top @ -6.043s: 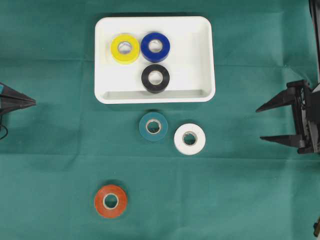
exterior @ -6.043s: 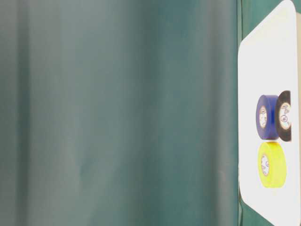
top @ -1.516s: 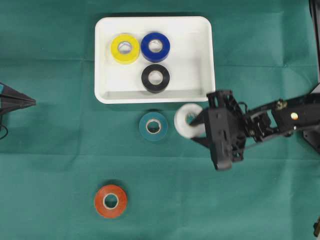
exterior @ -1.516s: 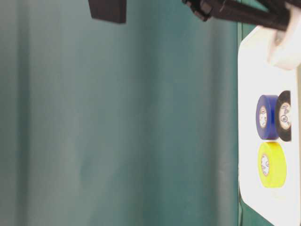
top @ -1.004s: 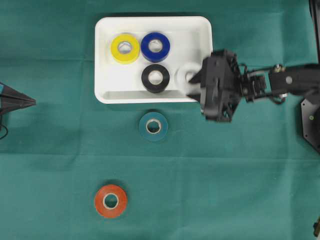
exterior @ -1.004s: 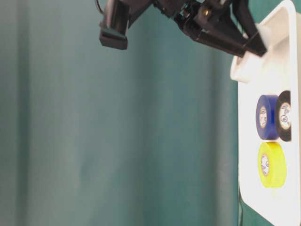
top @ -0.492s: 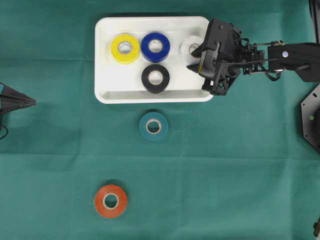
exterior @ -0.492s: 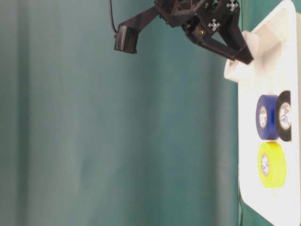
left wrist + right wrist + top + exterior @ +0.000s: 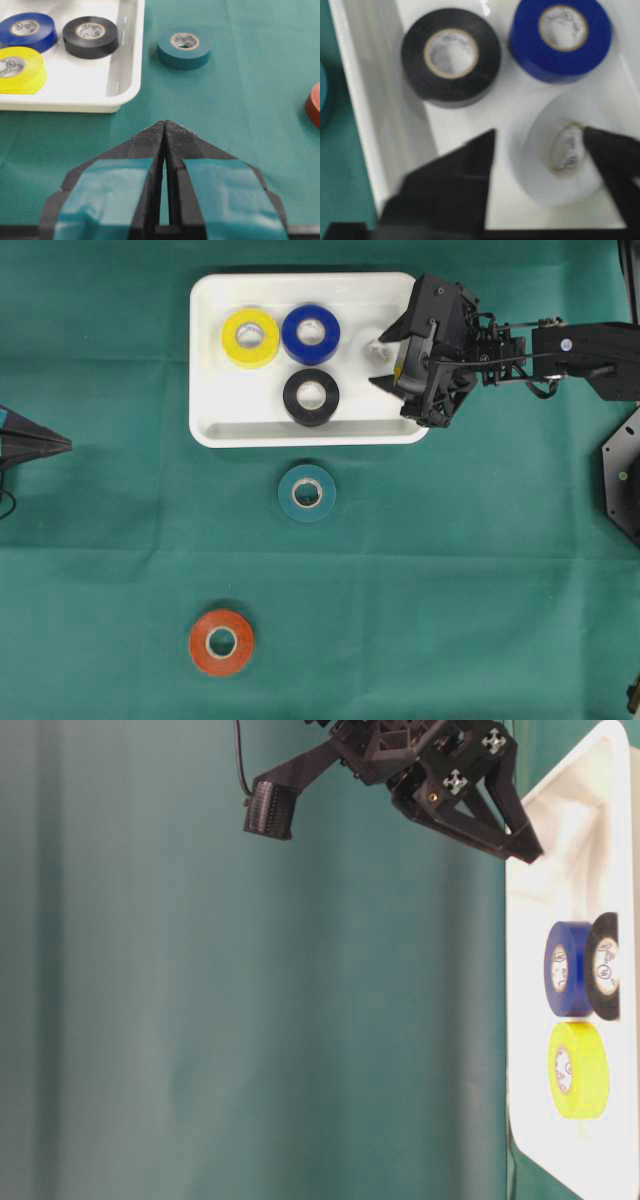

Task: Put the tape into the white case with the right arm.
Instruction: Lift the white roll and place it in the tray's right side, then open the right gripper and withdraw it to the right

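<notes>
the right arm (image 9: 570,348) reaches in level from the right edge of the overhead view, its gripper (image 9: 378,360) pointing left with the two black fingers spread apart. the left gripper (image 9: 164,129) sits low at the left edge, its teal-patched fingers pressed together.

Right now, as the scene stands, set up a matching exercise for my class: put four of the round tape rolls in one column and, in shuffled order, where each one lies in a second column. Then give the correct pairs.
Column 1:
1. white tape roll
2. orange tape roll
3. teal tape roll
4. yellow tape roll

Column 2:
A. on the green cloth, just outside the long rim of the white plastic case
B. inside the case, beside the blue tape roll
C. inside the case, between the spread fingers of the right gripper
D. alone on the cloth, farthest from the case

Pairs: 1-C, 2-D, 3-A, 4-B
</notes>
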Robot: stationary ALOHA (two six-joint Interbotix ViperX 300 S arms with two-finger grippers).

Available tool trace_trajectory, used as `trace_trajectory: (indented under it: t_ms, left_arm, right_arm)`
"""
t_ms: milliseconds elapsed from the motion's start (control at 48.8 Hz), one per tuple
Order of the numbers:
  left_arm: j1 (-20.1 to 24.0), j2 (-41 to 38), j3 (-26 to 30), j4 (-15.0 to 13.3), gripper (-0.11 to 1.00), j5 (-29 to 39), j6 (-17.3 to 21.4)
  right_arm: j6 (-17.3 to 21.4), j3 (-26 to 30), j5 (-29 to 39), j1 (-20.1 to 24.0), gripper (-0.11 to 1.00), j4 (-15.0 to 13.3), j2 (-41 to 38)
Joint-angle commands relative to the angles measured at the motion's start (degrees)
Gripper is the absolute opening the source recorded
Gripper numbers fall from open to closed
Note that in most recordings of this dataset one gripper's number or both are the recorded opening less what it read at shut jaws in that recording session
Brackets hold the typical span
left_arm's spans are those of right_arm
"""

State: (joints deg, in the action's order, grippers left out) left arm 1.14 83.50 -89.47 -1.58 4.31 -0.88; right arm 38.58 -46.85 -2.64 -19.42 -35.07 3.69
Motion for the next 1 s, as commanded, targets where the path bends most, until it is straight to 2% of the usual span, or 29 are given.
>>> trace_trajectory:
  t_ms: [0, 61, 102, 184, 594, 983]
  left_arm:
    - [0.18, -0.53, 0.62, 0.18, 0.0, -0.53, 0.0]
    - [0.09, -0.53, 0.62, 0.09, 0.0, -0.53, 0.0]
    - [0.09, -0.53, 0.62, 0.18, 0.0, -0.53, 0.0]
    - [0.09, -0.53, 0.62, 0.18, 0.0, -0.53, 0.0]
    - [0.18, -0.53, 0.7, 0.18, 0.0, -0.53, 0.0]
    - [0.18, -0.53, 0.7, 0.09, 0.0, -0.53, 0.0]
  right_arm:
    - [0.09, 1.23, 0.09, -0.09, 0.52, -0.18, 0.7]
    - [0.09, 1.23, 0.09, -0.09, 0.71, -0.18, 0.7]
    - [0.09, 1.14, 0.09, -0.09, 0.76, -0.09, 0.7]
    - [0.18, 0.79, 0.18, -0.09, 0.72, -0.18, 1.05]
    - [0.35, -5.01, 1.67, -0.09, 0.72, -0.18, 8.17]
    - [1.49, -18.37, 1.67, -0.09, 0.71, 0.35, 23.55]
